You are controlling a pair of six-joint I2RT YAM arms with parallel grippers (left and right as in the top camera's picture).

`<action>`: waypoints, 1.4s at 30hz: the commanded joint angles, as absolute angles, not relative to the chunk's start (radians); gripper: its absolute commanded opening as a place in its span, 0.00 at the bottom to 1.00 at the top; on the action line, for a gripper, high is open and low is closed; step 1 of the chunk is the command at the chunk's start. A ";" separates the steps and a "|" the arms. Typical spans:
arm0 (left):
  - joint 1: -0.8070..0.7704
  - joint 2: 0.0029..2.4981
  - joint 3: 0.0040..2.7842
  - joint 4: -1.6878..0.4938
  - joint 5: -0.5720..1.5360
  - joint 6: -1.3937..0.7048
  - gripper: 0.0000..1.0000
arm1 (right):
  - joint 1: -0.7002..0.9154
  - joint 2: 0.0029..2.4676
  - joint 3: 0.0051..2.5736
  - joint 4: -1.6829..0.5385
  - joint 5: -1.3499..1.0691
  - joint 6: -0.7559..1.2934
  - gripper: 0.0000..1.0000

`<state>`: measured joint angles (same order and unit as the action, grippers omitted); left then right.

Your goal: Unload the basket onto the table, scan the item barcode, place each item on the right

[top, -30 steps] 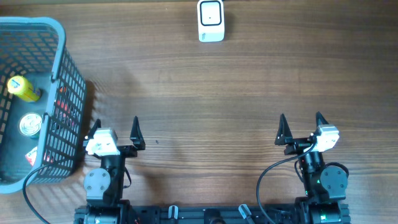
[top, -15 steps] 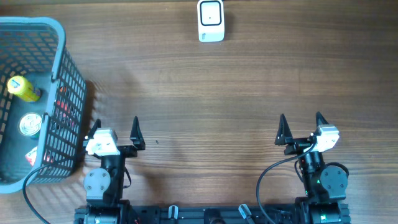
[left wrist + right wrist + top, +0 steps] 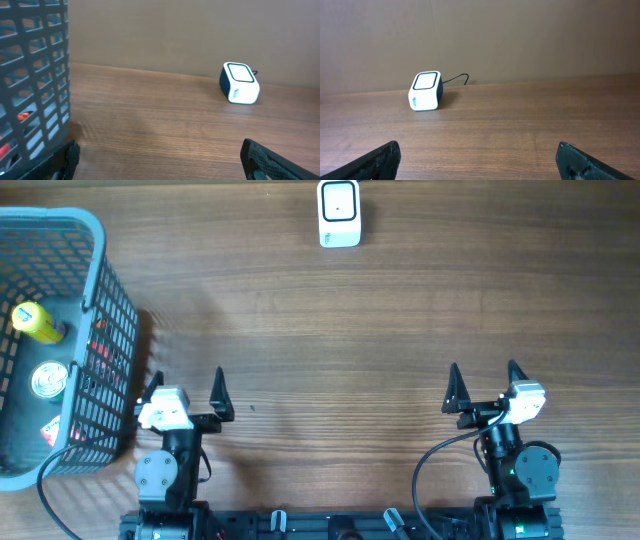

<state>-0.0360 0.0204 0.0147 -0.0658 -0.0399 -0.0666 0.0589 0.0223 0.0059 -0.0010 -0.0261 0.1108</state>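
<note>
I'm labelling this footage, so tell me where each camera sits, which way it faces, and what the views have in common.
Overhead: above the table, looking straight down; basket, scanner, both arms, left tool and right tool open.
Left wrist: low on the left arm, facing the far wall; basket, scanner, its own fingertips.
Right wrist: low on the right arm, same heading; scanner, its fingertips.
Shared: scanner in all three.

We've got a grey-blue lattice basket [image 3: 112, 350] on the left, yellow bottle [image 3: 35, 322] and silver-topped can [image 3: 48, 380] inside it, white scanner [image 3: 339, 213] with dark trim, brown wood-grain table [image 3: 350, 330]
</note>
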 commanded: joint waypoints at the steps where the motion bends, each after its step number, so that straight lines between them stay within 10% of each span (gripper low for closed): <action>1: -0.028 0.022 0.008 -0.056 -0.003 -0.154 1.00 | 0.055 0.030 0.005 0.002 -0.039 0.107 1.00; 25: -0.028 0.357 0.283 0.164 0.070 -0.210 1.00 | 0.055 0.030 0.005 0.002 -0.075 0.109 1.00; 42: -0.014 1.095 1.432 -0.626 -0.028 0.140 1.00 | 0.055 0.031 0.005 0.002 -0.088 0.212 1.00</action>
<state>-0.0231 1.0584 1.3567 -0.5816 0.0715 -0.0666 0.0589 0.0292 0.0063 -0.0010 -0.0719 0.1940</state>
